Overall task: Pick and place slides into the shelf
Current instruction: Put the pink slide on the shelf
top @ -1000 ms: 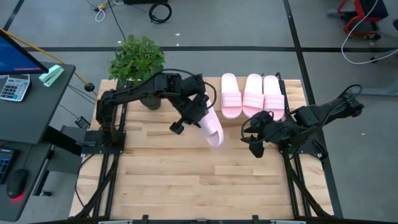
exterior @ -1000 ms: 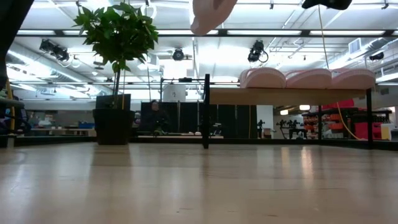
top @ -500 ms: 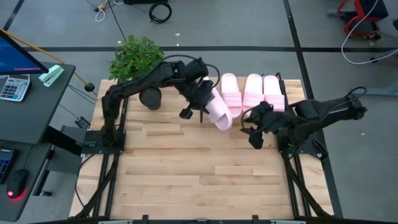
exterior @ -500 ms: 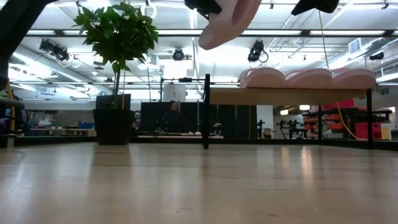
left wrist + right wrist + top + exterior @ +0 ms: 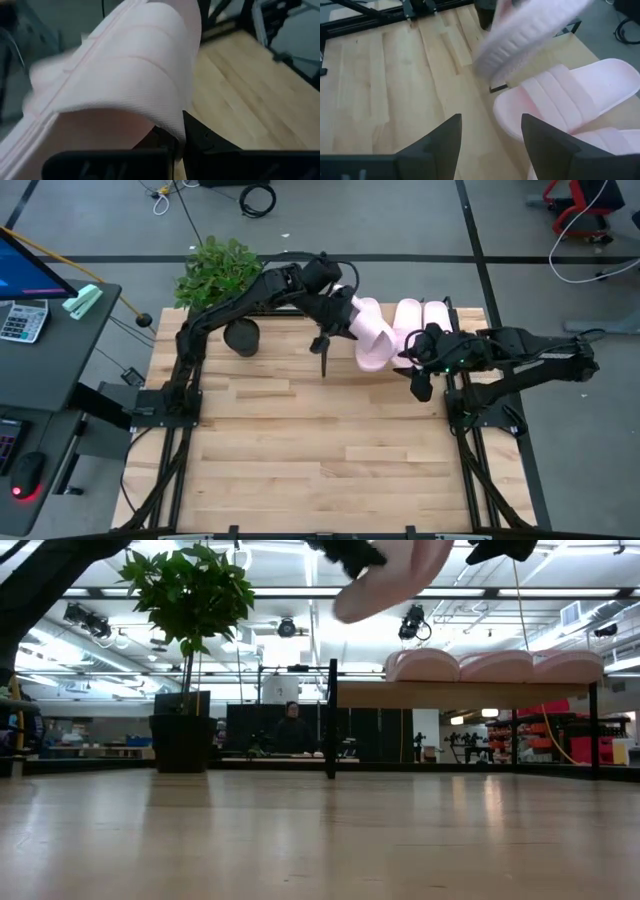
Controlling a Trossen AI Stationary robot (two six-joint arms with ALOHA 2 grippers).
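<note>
Grey floor with dark seams surrounds a pale wood worktop (image 5: 300, 460); potted plant (image 5: 220, 275) at its far left corner.

High view: left claw (image 5: 335, 315), pinched on the carried slide (image 5: 362, 323), holds it tilted above the shelf (image 5: 475, 330), beside the placed slides (image 5: 420, 330). The free slot appears to lie just under and to the left of the carried slide, which runs at an angle to the seated ones. Right claw (image 5: 418, 368), spread and empty, waits at the shelf's near edge; the left arm is plainly the one to place.

Low view: carried slide (image 5: 390, 580) hangs above shelf height, over the shelf's left end; three seated slides (image 5: 495, 665) fill the rest.

Left wrist view: slide strap (image 5: 120, 75) fills the frame, fingers (image 5: 200, 140) closed beneath it.

Right wrist view: own fingers (image 5: 545, 140) apart; carried slide (image 5: 530, 32) aloft beyond a seated one (image 5: 570, 97).
</note>
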